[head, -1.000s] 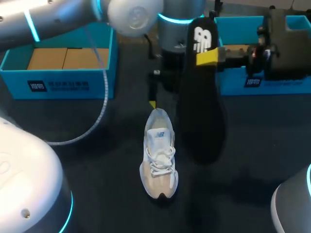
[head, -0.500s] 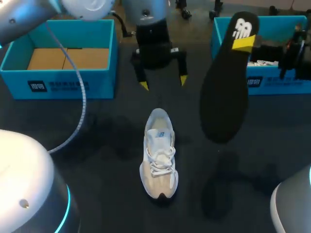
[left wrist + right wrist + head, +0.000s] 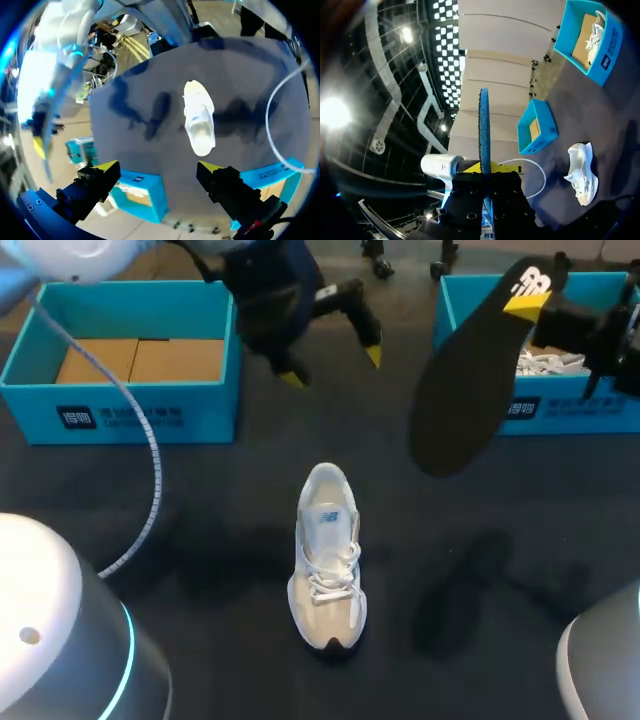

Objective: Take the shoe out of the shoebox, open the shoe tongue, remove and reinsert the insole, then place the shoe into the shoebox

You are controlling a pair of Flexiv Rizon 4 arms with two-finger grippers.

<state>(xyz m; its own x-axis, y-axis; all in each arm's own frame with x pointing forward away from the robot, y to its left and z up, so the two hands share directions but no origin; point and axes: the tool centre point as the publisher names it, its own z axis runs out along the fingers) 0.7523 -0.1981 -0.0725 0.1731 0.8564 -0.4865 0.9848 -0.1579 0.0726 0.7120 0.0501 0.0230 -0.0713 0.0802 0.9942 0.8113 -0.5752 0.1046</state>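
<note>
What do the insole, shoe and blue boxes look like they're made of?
Insole: thin, matte black face, blue textured side in the right wrist view; probably foam with fabric lining.
Shoe: white and beige upper, seemingly mesh with suede-like panels, white cord laces.
Left box and right box: matte teal walls, brown floor in the left; likely cardboard.

My head camera looks down from above and behind. Both wrist cameras hang high and far off; all three share the shoe [image 3: 328,560], well ahead of the left gripper [image 3: 159,166].
</note>
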